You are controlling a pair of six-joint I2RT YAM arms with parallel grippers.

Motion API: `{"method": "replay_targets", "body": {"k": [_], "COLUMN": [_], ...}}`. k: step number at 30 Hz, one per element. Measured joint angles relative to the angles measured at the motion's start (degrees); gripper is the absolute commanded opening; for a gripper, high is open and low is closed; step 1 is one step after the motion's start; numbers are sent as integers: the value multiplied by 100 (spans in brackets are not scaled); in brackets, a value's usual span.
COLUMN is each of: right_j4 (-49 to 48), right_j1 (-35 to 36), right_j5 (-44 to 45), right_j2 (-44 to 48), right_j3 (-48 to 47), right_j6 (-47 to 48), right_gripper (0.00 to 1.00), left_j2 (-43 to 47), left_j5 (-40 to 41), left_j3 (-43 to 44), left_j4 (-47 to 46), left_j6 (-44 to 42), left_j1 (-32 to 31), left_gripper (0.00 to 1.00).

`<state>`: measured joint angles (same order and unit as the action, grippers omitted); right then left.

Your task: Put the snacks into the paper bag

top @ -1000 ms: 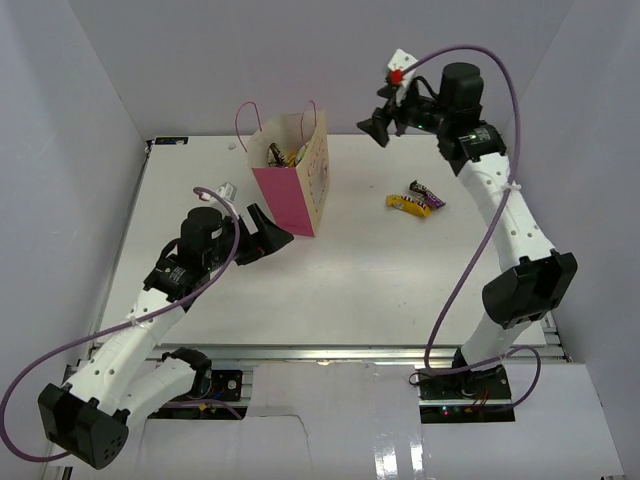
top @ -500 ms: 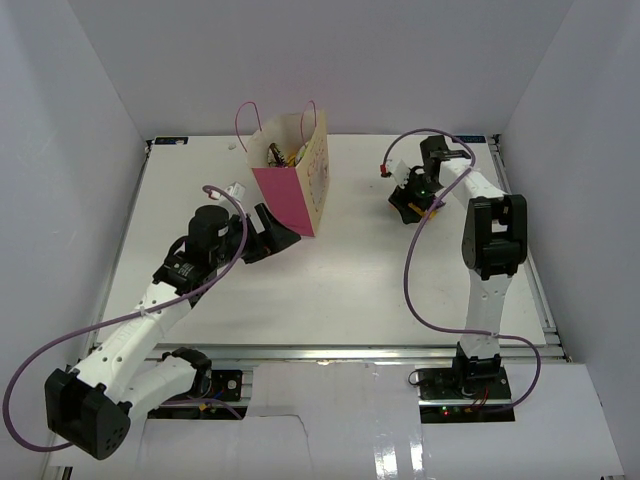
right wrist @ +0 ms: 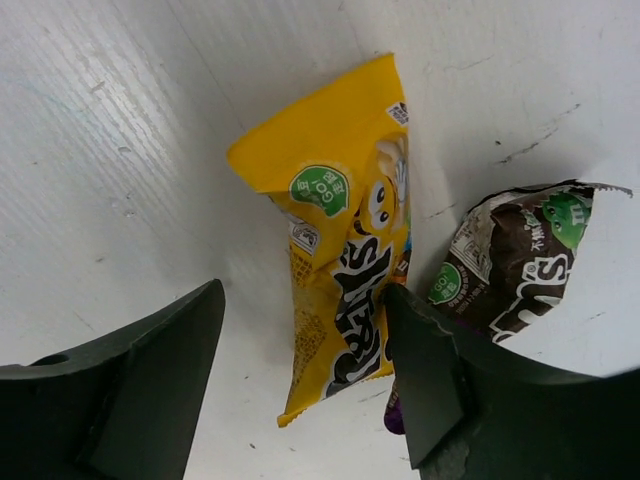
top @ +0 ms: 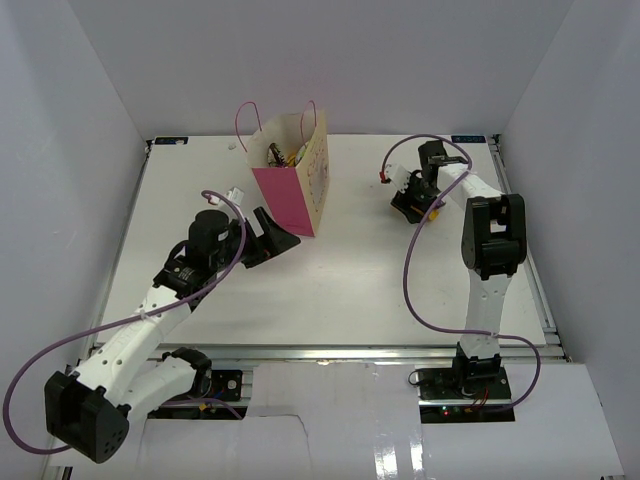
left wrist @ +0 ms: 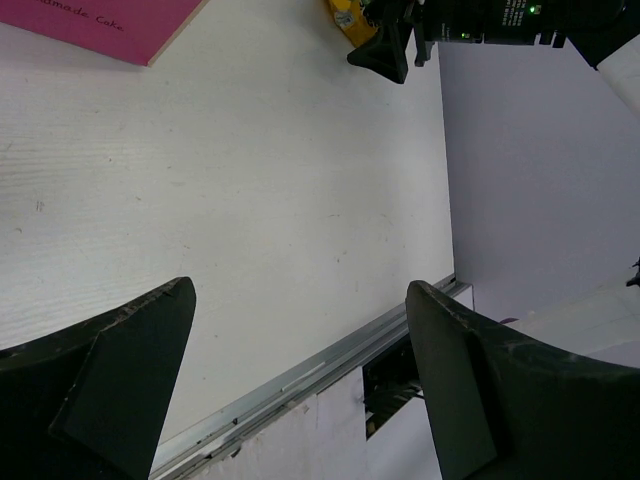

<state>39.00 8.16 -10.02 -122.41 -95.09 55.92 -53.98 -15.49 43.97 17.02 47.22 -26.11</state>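
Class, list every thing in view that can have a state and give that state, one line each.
paper bag: upright, top open, snacks inside.
yellow packet: lying flat, sealed, not gripped.
brown packet: lying flat beside the yellow packet, partly hidden.
left hand: open, empty.
right hand: open, fingers either side of the yellow packet.

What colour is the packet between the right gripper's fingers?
The packet is bright yellow with brown lettering; the right wrist view shows it best.
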Motion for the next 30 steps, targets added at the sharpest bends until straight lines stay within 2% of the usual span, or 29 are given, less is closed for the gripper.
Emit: {"method": "replay_targets", "body": {"k": [3,4,6,7,10,16,21,26,30], "right_j4": [-101,-144,-254,-284,-332,109,726,1091,533], "right_j1": [-13,-22,-52,-70,-125,-190,-87,455,1156], "right_j5": [46,44,-20,-79,-374,-1659,-3246,-4433,-4758], "right_j2": [0,0,35,72,348,1241,1825,2365,2618], "right_j3": [20,42,144,214,544,1523,1805,1246,262], "right_j6": [-26,-37,-72,-103,-190,-455,-592,-778,-1578], "right_gripper": [59,51,42,32,16,11,8,8,8], "left_j2": [-59,-101,-205,-262,-409,-1080,-1648,-1346,-717], "left_j5": [-2,-4,2,2,37,179,201,332,535], "left_j3": [0,0,-2,-4,-46,-46,2,0,-50], "left_j4": [-76,-116,-221,-291,-494,-1071,-1176,-1115,-938], "left_j6": [90,146,275,391,629,1272,1349,1187,949], "left_j1": [-26,-48,-120,-170,-374,-916,-1207,-1226,-1226], "left_gripper": [96,96,96,96,96,96,95,95,95]}}
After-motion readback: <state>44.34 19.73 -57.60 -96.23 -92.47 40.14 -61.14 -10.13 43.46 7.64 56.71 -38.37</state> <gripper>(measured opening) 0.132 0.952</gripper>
